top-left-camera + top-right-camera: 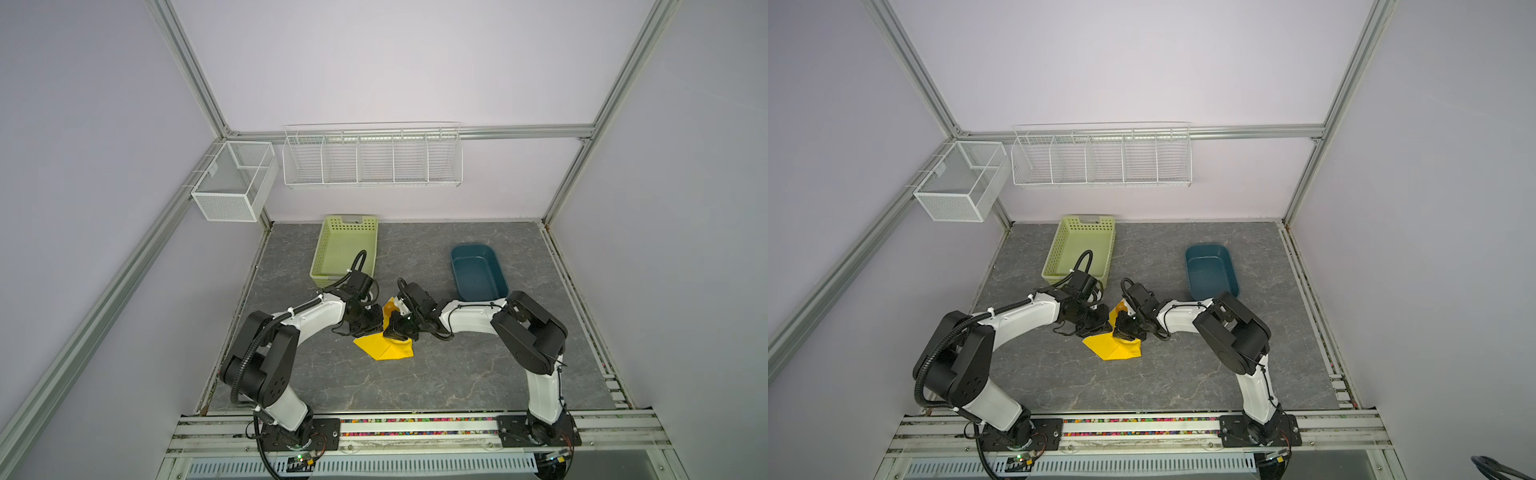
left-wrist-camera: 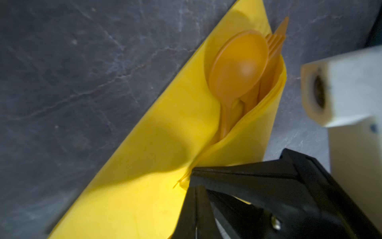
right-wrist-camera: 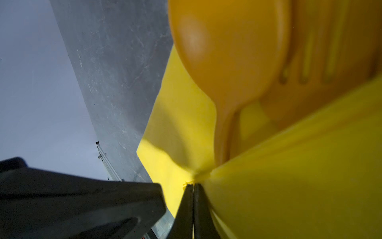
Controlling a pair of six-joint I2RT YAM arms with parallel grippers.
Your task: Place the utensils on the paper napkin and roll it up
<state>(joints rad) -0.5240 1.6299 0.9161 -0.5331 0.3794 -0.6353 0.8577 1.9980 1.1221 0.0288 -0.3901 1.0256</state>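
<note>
The yellow paper napkin (image 1: 384, 348) (image 1: 1113, 350) lies mid-table, folded over along one side. Both grippers meet over its far part. In the left wrist view the napkin (image 2: 144, 196) wraps the orange-brown utensils: a round spoon (image 2: 237, 66) on top, with fork tines (image 2: 273, 43) beside it. My left gripper (image 2: 194, 186) (image 1: 376, 322) is shut but holds nothing. My right gripper (image 3: 194, 185) (image 1: 394, 328) is shut on the napkin's folded edge, close to the spoon (image 3: 227, 51) and fork (image 3: 320, 62). The handles are hidden under the paper.
A green perforated basket (image 1: 328, 245) stands at the back left and a dark blue tub (image 1: 500, 278) at the back right. White wire racks (image 1: 372, 160) and a mesh box (image 1: 235, 180) hang on the walls. The table is grey stone-patterned.
</note>
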